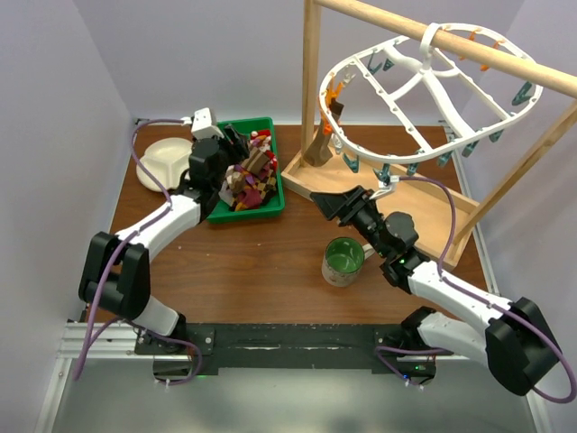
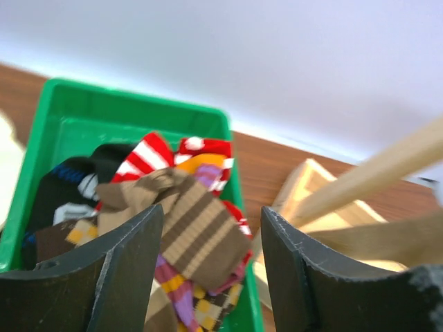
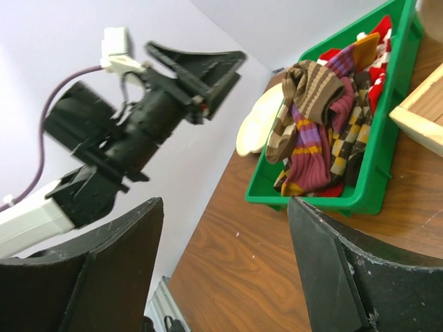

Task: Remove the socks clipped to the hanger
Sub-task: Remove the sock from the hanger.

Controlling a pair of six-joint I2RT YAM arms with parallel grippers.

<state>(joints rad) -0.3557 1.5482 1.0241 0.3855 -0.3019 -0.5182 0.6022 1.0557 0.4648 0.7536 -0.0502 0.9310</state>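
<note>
We see the socks (image 1: 248, 176) heaped in a green bin (image 1: 270, 209) at the far left of the worktop (image 1: 270, 262), striped brown on top, red-and-white and checkered beneath. The hanger (image 1: 424, 99) hangs by its hook from a wooden pole (image 1: 505, 59) at the far right, tilted, its long axis running from near-left to far-right. We can make out one brown sock on its clips from above, though the far rim is too small to be sure.

The left gripper (image 1: 239, 142) hangs over the bin with its jaws spread and nothing between them; its own camera looks across the bin at the heap. The right gripper (image 1: 329, 203) is likewise spread and empty, raised beside the frame's base, pointing left toward the bin (away from the hanger).

So the hanger lies up and to the right of both arms, and the right arm is clearly the nearer. We judge that any clip left to check calls for that arm to turn and lift toward the rim, clear of the mug (image 1: 343, 260) just beside it.
</note>
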